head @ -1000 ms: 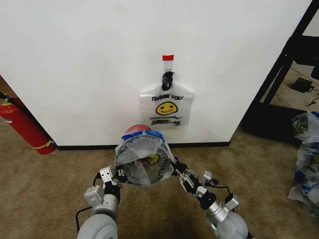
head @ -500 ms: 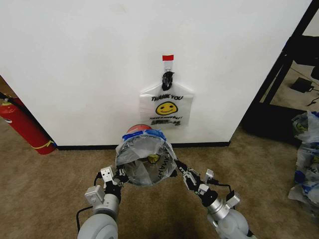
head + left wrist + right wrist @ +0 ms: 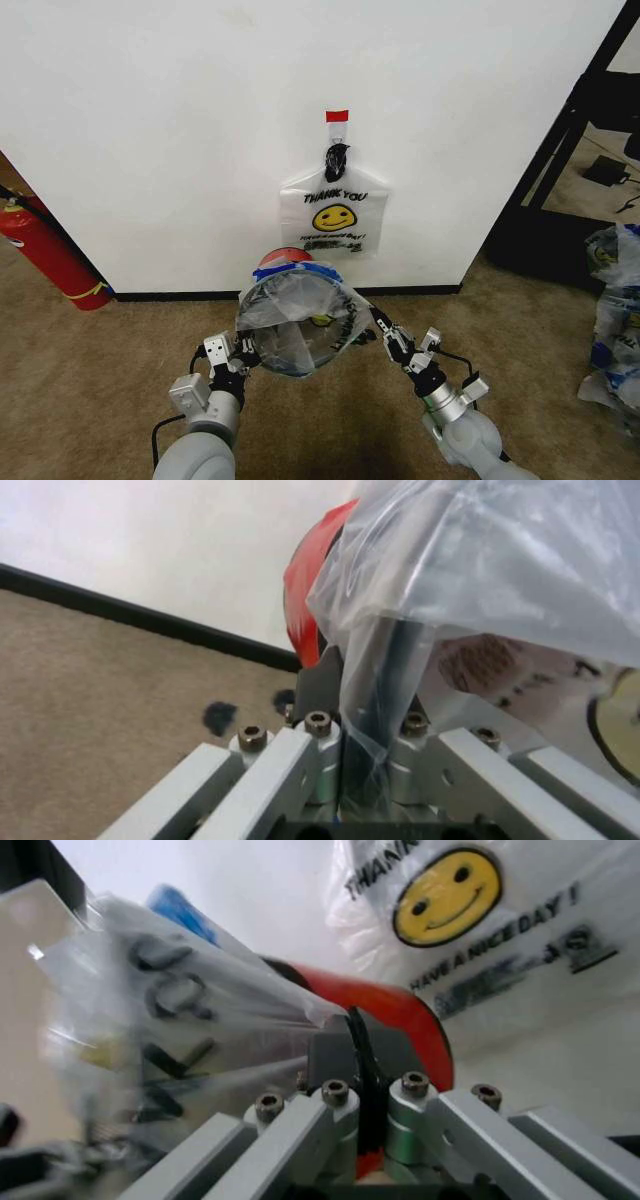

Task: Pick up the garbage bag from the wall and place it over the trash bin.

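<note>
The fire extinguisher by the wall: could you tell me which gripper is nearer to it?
Left. The left gripper is at the trash bin's near side; the fire extinguisher stands farther left. The right gripper is across the bin.

Red fire extinguisher [image 3: 42, 255]: leaning at the wall's foot, far left, on tan carpet [image 3: 90, 370]. Black metal frame [image 3: 570, 130]: standing at the right, past the wall's corner. Filled clear plastic bags [image 3: 615, 310]: heaped on the carpet at the right edge.

Grey rounded arms end in silver left gripper [image 3: 243, 352] and right gripper [image 3: 378, 328] (black cables, hex screws).
</note>
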Controlling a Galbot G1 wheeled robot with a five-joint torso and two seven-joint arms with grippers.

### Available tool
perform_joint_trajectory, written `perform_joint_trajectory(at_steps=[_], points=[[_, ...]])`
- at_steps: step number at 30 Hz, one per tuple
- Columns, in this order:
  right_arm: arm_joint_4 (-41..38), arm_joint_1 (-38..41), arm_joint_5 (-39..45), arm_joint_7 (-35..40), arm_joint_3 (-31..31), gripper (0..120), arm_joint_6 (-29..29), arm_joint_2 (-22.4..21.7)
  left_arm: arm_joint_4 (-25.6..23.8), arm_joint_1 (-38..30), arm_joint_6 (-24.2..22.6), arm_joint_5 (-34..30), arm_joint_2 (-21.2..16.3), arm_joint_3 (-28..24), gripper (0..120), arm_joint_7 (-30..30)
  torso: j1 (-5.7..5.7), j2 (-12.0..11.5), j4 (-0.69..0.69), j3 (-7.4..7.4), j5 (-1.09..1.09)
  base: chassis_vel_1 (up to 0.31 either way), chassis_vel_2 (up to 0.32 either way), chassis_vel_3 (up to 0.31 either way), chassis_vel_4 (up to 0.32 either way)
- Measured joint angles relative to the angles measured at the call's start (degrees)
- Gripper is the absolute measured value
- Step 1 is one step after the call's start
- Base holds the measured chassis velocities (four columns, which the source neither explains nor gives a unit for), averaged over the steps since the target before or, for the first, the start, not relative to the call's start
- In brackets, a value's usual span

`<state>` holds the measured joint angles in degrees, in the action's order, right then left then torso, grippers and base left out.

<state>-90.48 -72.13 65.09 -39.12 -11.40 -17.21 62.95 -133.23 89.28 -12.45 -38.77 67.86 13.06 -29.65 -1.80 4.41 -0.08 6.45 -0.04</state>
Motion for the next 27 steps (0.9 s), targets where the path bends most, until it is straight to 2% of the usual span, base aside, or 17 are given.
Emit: perform_joint_trajectory(at_steps=[5, 11, 15, 17, 18, 19, 21, 25, 27], points=[[1.1, 0.4, -1.1, 0.2, -0.3, 0, -1.2, 0.5, -1.8, 0.7, -1.0, -0.5, -0.3, -0.3, 0, 0.1, 0.00, 0.0, 0.01, 0.00, 0.00, 0.000, 0.000, 0.000, 0.000], [1.8, 0.4, -2.3, -2.6, -0.7, 0, -3.7, 0.8, -0.6, 0.1, -1.4, -0.5, -0.3, -0.2, 0, 0.2, 0.00, 0.0, 0.00, 0.00, -0.02, 0.000, 0.000, 0.000, 0.000], [1.7, 0.2, -4.2, -3.5, -1.6, 6, -3.7, 0.7, 1.6, 0.1, -1.2, 1.7, -1.1, -0.3, 0, 1.1, 0.00, 0.0, 0.00, 0.00, -0.01, 0.000, 0.000, 0.000, 0.000], [1.6, 0.2, -8.8, -0.2, -3.0, 12, -3.1, 0.4, 3.4, -0.1, -0.5, 3.7, -2.0, -0.4, 0, 2.1, 0.00, 0.0, 0.00, 0.00, -0.01, 0.000, 0.000, 0.000, 0.000], [1.6, 0.0, -13.8, 3.7, -5.2, 18, -0.6, -0.9, 7.0, -1.0, 1.0, 7.0, -3.8, -0.3, 0, 3.5, 0.00, 0.0, 0.00, 0.00, -0.01, 0.000, 0.000, 0.000, 0.000], [1.6, 0.0, -13.8, 3.7, -5.2, 18, -0.6, -0.9, 7.0, -1.0, 1.0, 7.0, -3.8, -0.3, 0, 3.5, 0.00, 0.0, 0.00, 0.00, -0.01, 0.000, 0.000, 0.000, 0.000], [1.9, -0.4, -13.1, -1.9, -7.4, 25, 2.8, -2.5, 9.5, -1.5, 2.2, 9.5, -5.0, -0.3, 0, 4.2, 0.00, 0.0, -0.01, 0.00, -0.02, 0.000, 0.000, 0.000, 0.000], [3.9, -0.6, -12.7, -22.3, -11.2, 43, 6.3, -4.6, 12.8, -1.1, 4.5, 14.7, -6.3, -1.5, 0, 6.3, 0.00, 0.0, -0.01, 0.00, -0.02, 0.000, 0.000, 0.000, 0.000], [3.8, -0.7, -12.3, -23.5, -11.2, 46, 6.8, -4.9, 13.3, -0.9, 5.6, 16.5, -6.5, -1.9, 0, 7.4, 0.00, 0.0, 0.00, 0.00, -0.02, 0.000, 0.000, 0.000, 0.000]])
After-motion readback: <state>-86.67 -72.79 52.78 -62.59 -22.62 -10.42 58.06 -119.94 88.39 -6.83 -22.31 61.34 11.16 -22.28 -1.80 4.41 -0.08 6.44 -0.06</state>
